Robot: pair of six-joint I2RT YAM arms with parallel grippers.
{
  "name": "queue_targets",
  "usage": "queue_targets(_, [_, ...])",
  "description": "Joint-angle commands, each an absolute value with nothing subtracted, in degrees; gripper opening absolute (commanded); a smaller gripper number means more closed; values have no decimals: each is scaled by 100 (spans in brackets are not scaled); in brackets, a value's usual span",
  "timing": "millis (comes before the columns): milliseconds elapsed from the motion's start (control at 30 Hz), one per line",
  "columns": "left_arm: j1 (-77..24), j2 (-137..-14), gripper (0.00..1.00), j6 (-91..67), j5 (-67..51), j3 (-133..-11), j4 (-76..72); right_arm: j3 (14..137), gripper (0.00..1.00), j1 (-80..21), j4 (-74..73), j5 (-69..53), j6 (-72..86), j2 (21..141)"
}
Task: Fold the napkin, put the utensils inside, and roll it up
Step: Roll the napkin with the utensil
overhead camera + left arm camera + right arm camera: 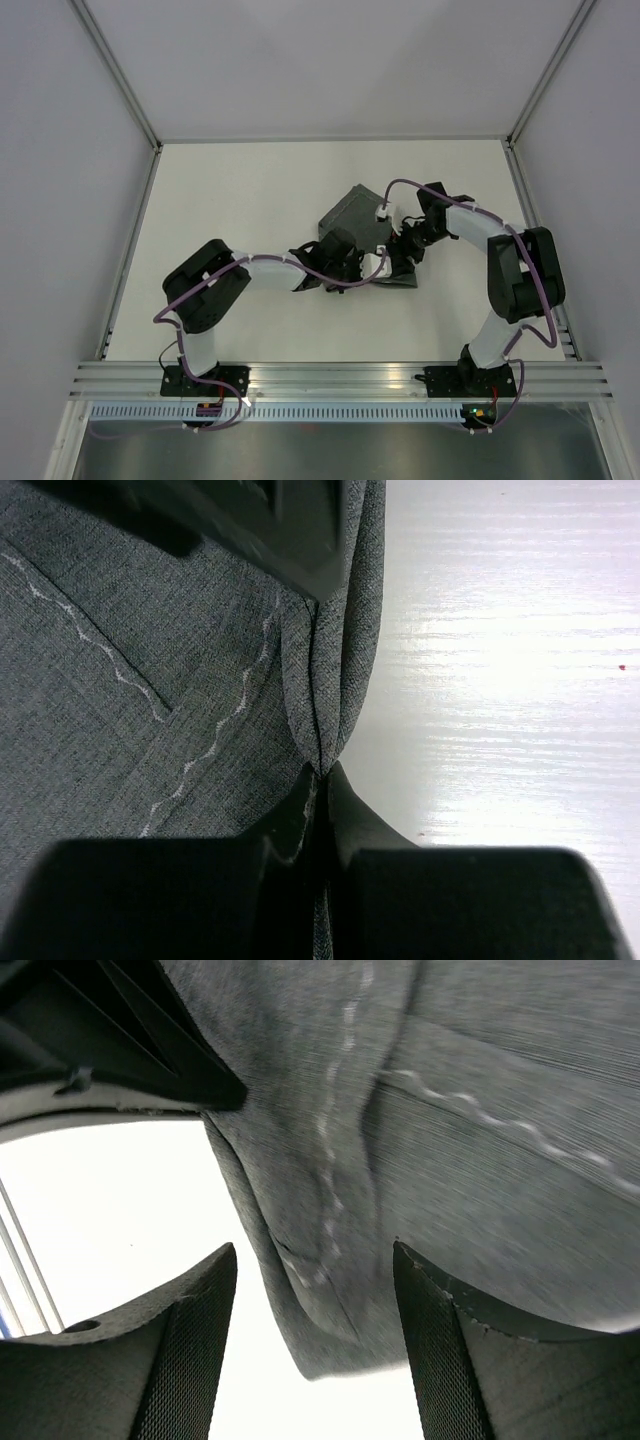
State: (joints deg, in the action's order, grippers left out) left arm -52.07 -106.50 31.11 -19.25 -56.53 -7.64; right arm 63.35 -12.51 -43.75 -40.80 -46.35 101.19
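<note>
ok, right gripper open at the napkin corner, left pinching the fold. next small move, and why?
Probably ease the right gripper straight back off the napkin. It stands open with the corner hanging loose in its gap, while the left gripper is shut on the doubled edge, so the fold looks held. Backing out straight should avoid dragging the cloth.

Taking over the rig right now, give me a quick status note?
Left gripper: shut on a fold of the napkin.
Right gripper: open, a napkin corner between its jaws, not gripped.
Napkin: mostly flat in the middle of the table, partly folded.
Utensils: none in view.
Done: nothing complete.
Left: finish the fold, place the utensils, roll.
</note>
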Motion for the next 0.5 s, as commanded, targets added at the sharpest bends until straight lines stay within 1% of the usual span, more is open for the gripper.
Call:
queue_targets(0, [-5107,-10802,2,2611,-2504,-5642,-106,6188,70,-959,-3930,-4526,-4570,9625])
queue_targets(167, [-4966,-10969,2,2215,-3083,-5783,-44,5950,70,-345,-3560,-5227,-4587,9299])
queue_targets(267, [-4861,-11048,2,1987,-3444,-5827,-35,5766,70,-98,-3402,-5431,-4719,9124])
queue_targets(467, [-4483,-11223,2,1530,-4287,-5871,-35,5081,72,-88,-2893,-5432,-5062,8448])
